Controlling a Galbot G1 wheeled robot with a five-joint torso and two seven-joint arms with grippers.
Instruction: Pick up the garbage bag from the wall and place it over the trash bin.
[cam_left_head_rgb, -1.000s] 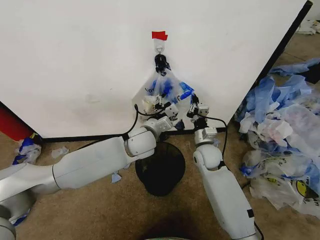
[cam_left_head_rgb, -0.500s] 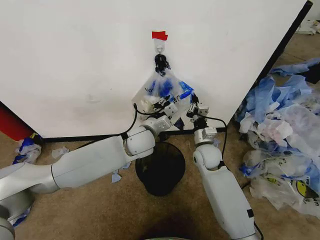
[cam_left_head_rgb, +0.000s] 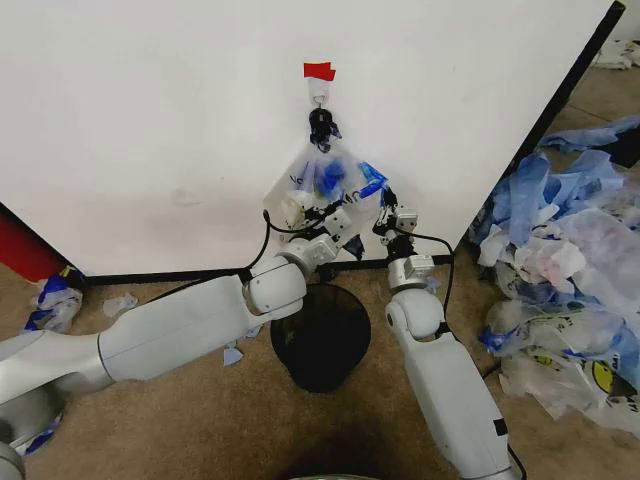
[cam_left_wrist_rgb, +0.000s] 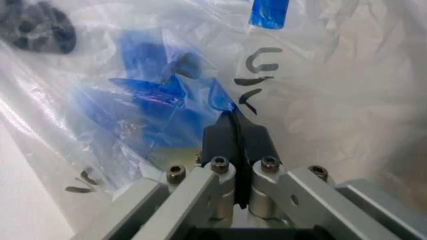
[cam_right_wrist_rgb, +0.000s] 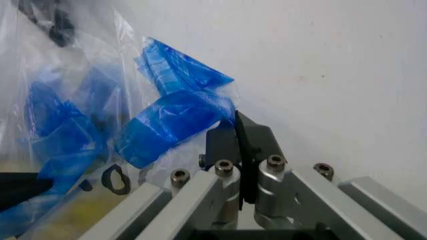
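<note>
The garbage bag (cam_left_head_rgb: 325, 180), translucent with blue handles, hangs from a hook under red tape (cam_left_head_rgb: 319, 71) on the white wall (cam_left_head_rgb: 150, 120). My left gripper (cam_left_head_rgb: 310, 209) is at the bag's lower left part; in the left wrist view its fingers (cam_left_wrist_rgb: 235, 131) are shut on the clear film beside blue folds (cam_left_wrist_rgb: 157, 102). At the bag's right edge, my right gripper (cam_left_head_rgb: 385, 202) has its fingers (cam_right_wrist_rgb: 238, 134) shut on the plastic by a blue handle strip (cam_right_wrist_rgb: 175, 120). The black wire-mesh trash bin (cam_left_head_rgb: 322, 335) stands on the floor below both grippers.
A heap of crumpled blue and clear bags (cam_left_head_rgb: 570, 260) covers the floor to the right. A red object (cam_left_head_rgb: 25, 250) leans at the wall's left foot, with blue scraps (cam_left_head_rgb: 52, 298) near it. The wall's black trim (cam_left_head_rgb: 570, 80) slants down on the right.
My left gripper has dipped slightly and closed its fingers, shifting the bag's lower folds a little. The right arm has stayed nearly still.
</note>
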